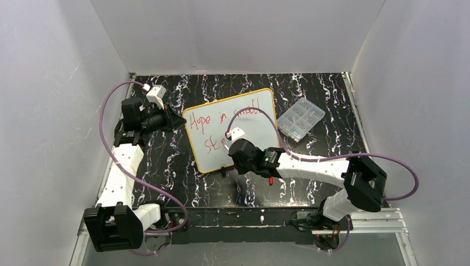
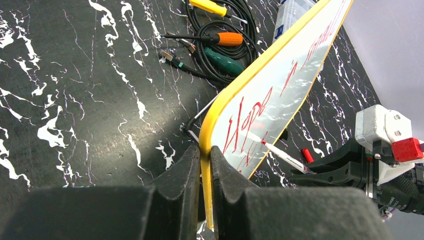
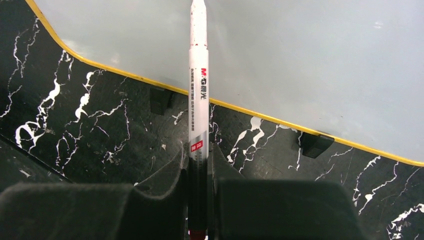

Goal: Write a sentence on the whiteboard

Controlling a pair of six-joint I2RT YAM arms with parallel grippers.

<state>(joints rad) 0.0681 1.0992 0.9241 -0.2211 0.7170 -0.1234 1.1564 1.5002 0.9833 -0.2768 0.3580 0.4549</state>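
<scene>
1. White plastic marker [image 3: 198,75] runs up the middle of the right wrist view; the right gripper [image 3: 199,155] is clamped narrow on its lower barrel, with the tip reaching onto the whiteboard [image 3: 300,60]; red print on the barrel reads "M&G", and the characters after it are too small to read; two small black blocks [image 3: 317,145] sit at the board's yellow rim; the marker looks light, stiff and smooth, so it may slip in the jaws if pressed hard.
2. From the left wrist, the left gripper [image 2: 205,162] pinches the yellow rim, jaws nearly together with the rim between them; the board rises tilted off the table [image 2: 75,75]; the sentence [image 2: 250,120] shows "Hope in" in red; screwdrivers [image 2: 227,38] and black cable [image 2: 240,20] lie beyond.
3. From above, the board sits mid-table between the arms, with a clear parts box [image 1: 300,119] just beside its far right corner; the writing reads "Hope in small", then "Ste" below, the rest hidden or unwritten; the board seems thin, light and stiff with a slick face, so the rim is the place to hold, since touching the face could smear the ink.
</scene>
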